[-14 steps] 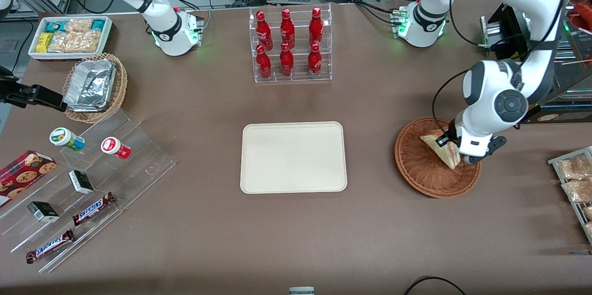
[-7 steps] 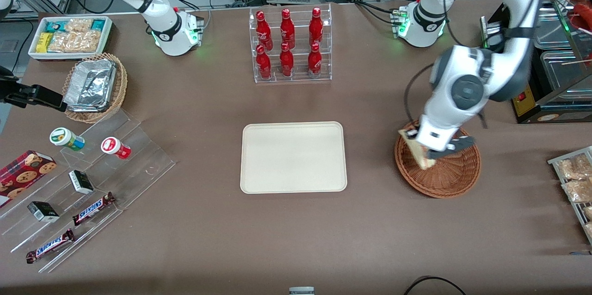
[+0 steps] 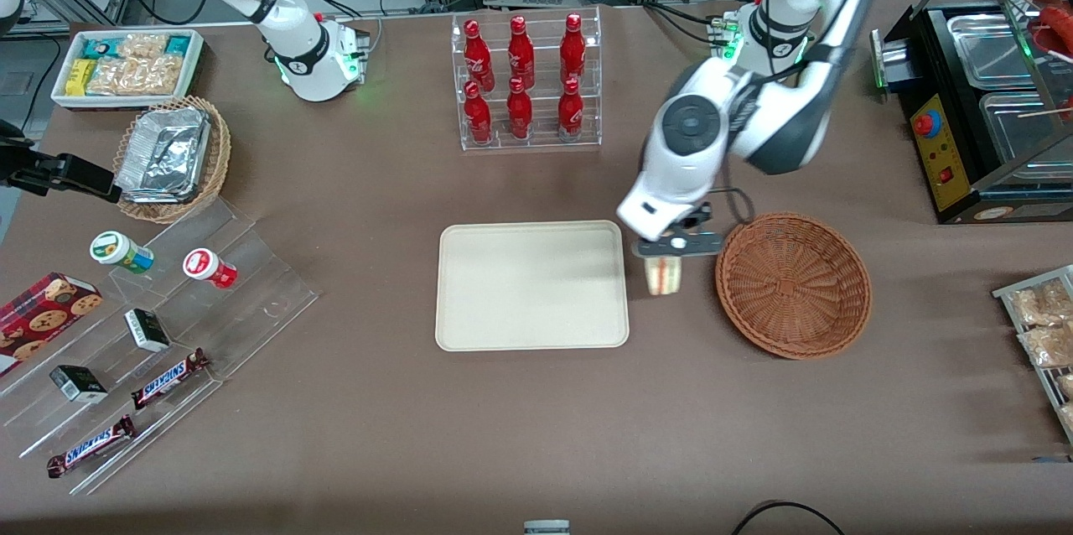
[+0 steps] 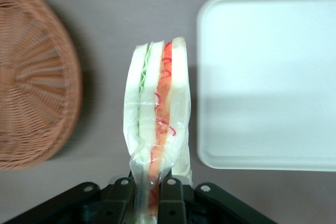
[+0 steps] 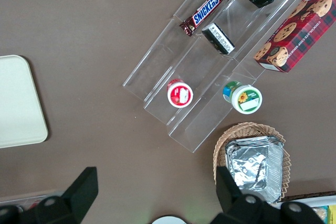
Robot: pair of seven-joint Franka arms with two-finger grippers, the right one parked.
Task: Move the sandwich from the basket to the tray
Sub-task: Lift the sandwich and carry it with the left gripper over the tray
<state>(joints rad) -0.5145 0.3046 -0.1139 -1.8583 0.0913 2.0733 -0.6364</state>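
Soft white bread of sandwich (image 4: 156,115), plastic-wrapped, hangs over bare tabletop (image 3: 536,418) between basket (image 3: 793,284) and tray (image 3: 531,284); gripper (image 3: 676,246) fingers (image 4: 170,201) clenched on its end; we judge it light, squashy, slippery

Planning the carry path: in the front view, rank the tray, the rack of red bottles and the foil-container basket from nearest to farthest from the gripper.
The gripper holds the sandwich between tray and basket.
1. Tray, right beside it.
2. Rack of red bottles, farther from the camera.
3. Foil-container basket, toward the parked arm's end.
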